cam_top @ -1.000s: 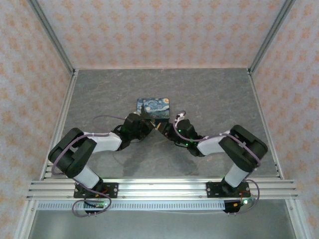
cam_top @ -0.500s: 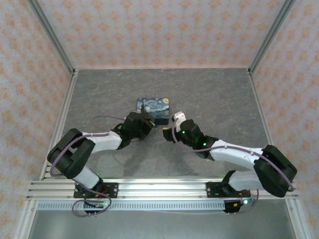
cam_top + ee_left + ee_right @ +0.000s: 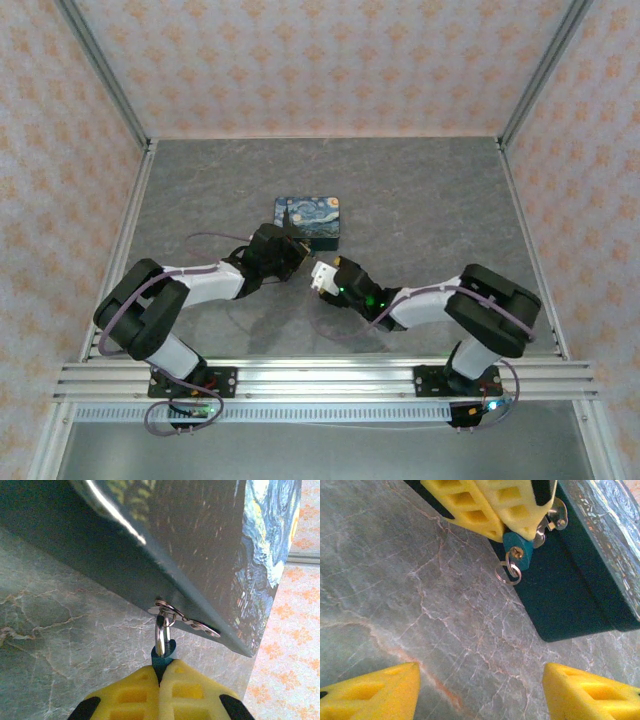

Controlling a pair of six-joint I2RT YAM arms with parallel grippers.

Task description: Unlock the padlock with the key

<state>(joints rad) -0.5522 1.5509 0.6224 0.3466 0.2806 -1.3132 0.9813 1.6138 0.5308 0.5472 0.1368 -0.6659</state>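
Since the frame half a second earlier, the right gripper [image 3: 319, 270] has withdrawn from the near right corner of the tin [image 3: 308, 213] toward 7 o'clock, and the right arm is folded back on itself. It now stands off the tin at about 6 o'clock in the top view. In the right wrist view the right gripper [image 3: 480, 682] is spread wide and holds nothing, with bare table [image 3: 420, 605] between its yellow fingers. The left gripper [image 3: 292, 250] has not shifted and sits at the near edge of the tin, at about 7 o'clock from its centre. In the left wrist view the left gripper [image 3: 161, 666] is clamped tight on the teal body of the padlock [image 3: 162, 656]. The shackle [image 3: 160, 632] runs up at 12 o'clock through the clasp [image 3: 184, 621] on the front wall of the tin. In the right wrist view the padlock [image 3: 516, 547] projects from the left gripper's closed fingers, against the dark tin wall. The key [image 3: 516, 555] sits at its keyhole end, and a thin wire ring [image 3: 506, 573] hangs from it at 7 o'clock. How deep the key is seated cannot be told.
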